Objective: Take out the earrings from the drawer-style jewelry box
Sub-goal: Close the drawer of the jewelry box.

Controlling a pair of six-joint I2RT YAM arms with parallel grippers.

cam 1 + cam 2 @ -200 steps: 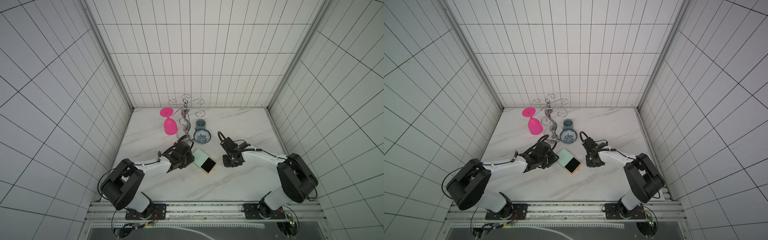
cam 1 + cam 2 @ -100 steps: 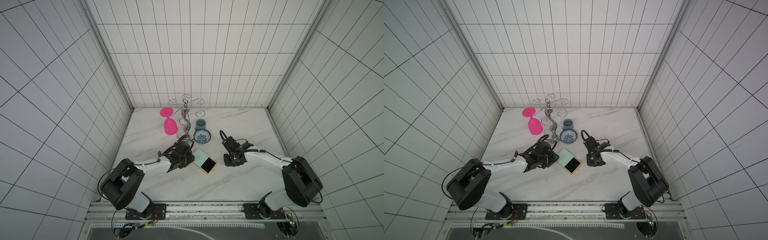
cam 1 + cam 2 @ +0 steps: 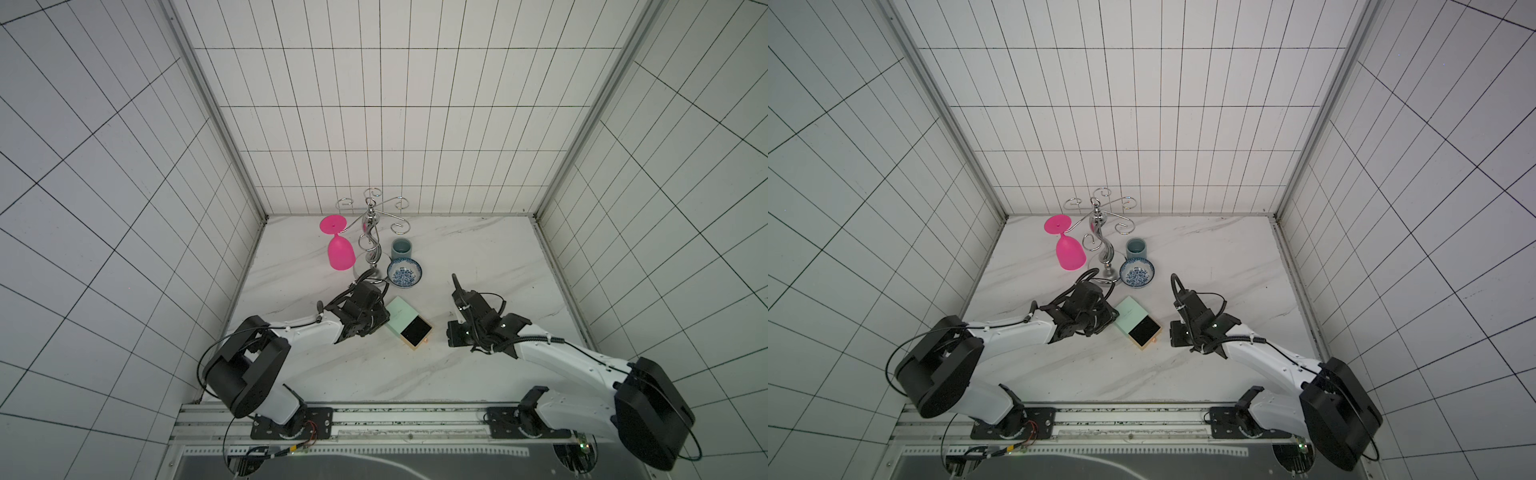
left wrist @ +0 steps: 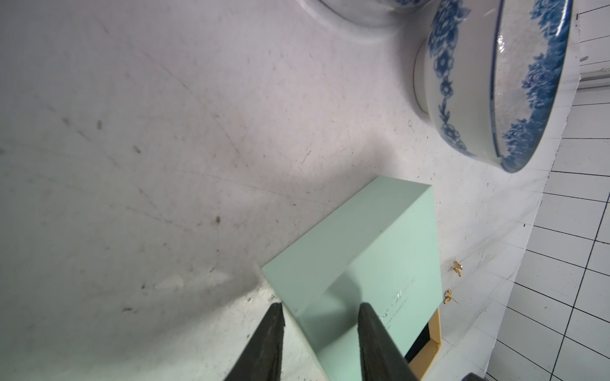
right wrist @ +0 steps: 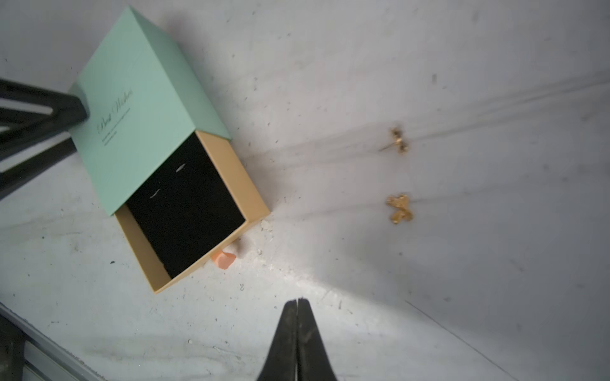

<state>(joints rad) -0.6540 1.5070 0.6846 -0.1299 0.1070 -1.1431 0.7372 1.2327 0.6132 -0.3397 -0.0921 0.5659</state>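
Note:
The drawer-style jewelry box [image 3: 400, 312] [image 3: 1131, 312] lies mid-table, a mint-green sleeve with its tan, black-lined drawer [image 5: 185, 207] slid out and bare. Two golden earrings [image 5: 399, 140] [image 5: 400, 208] lie on the marble beside the box; the left wrist view shows them [image 4: 457, 267] [image 4: 447, 297] too. My left gripper [image 3: 384, 322] [image 4: 320, 306] is shut on the sleeve's back corner, one finger on top, one at the side. My right gripper [image 3: 453, 336] [image 5: 298, 301] hangs over bare marble near the drawer's front, shut and holding nothing.
Behind the box stand a blue-and-white bowl [image 3: 404, 272], a grey-blue cup [image 3: 401, 248] and a chrome rack [image 3: 372, 245] with a pink wine glass [image 3: 340, 255] hanging upside down. An orange pull tab [image 5: 224, 259] sticks out from the drawer front. Tiled walls enclose three sides.
The right gripper's jaws have closed and it has shifted a little toward the front edge. The left gripper and the box have not moved.

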